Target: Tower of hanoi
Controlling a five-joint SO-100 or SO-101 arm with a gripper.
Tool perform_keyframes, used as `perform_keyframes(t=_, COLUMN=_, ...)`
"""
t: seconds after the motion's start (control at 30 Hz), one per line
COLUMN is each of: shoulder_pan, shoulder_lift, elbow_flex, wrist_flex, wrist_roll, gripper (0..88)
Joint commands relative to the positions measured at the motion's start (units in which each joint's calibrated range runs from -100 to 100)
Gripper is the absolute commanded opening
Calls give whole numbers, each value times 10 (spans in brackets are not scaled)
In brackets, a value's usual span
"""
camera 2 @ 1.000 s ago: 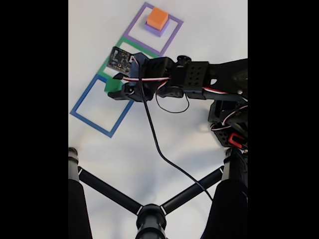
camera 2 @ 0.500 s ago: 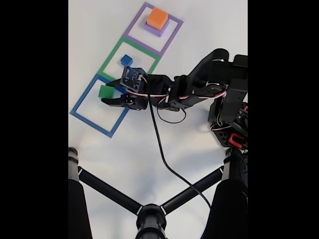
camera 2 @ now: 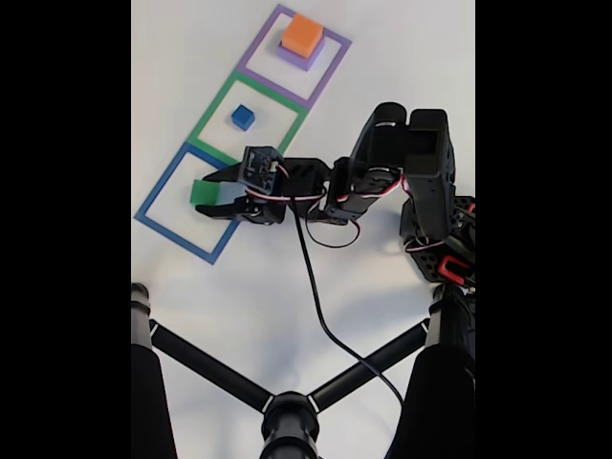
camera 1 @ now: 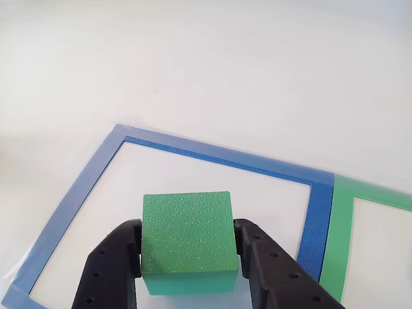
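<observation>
1. The task looked partly done, judging by the layout in the fixed view. Three taped squares ran in a diagonal row across the white surface (camera 2: 287,287): a purple square (camera 2: 337,59) at about 1 o'clock, a green square (camera 2: 218,105) in the middle, and a blue square (camera 2: 163,186) at about 7 o'clock.
2. An orange block (camera 2: 304,33) sat stacked on a purple block (camera 2: 295,58) inside the purple square, so those two seemed not yet moved.
3. A small blue block (camera 2: 243,117) stood alone inside the green square.
4. The green block (camera 1: 187,241) lay inside the blue square, well within its tape border in the other view.
5. What remained, as a judgement: the blocks would have to be gathered into one ordered stack in a single square.
6. The gripper (camera 2: 212,194) reached in from 3 o'clock, its fingers (camera 1: 109,264) standing on either side of the green block, spread about the block's width.
7. The fingers looked pressed against the block's sides, or very nearly so; I could not tell whether they were clamping it, nor whether the block rested on the surface or hung just above it.
</observation>
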Motion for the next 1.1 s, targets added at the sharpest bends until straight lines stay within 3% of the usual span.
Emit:
perform_keyframes(t=0.0, shoulder_pan=-7, shoulder_lift=13, elbow_flex=-21, wrist_flex=-36, wrist_roll=6, gripper=94)
perform_keyframes(t=0.27, shoulder_pan=1, shoulder_lift=25, elbow_flex=-25, wrist_flex=-39, wrist_roll=6, gripper=211)
perform_keyframes(t=0.57, shoulder_pan=11, shoulder_lift=-47, elbow_flex=-11, wrist_flex=21, wrist_roll=6, gripper=231)
perform_keyframes(t=0.83, shoulder_pan=25, shoulder_lift=-257, elbow_flex=-31, wrist_flex=278, wrist_roll=6, gripper=220)
perform_keyframes(t=1.07, shoulder_pan=70, shoulder_lift=-481, elbow_flex=-107, wrist_flex=679, wrist_roll=6, gripper=102)
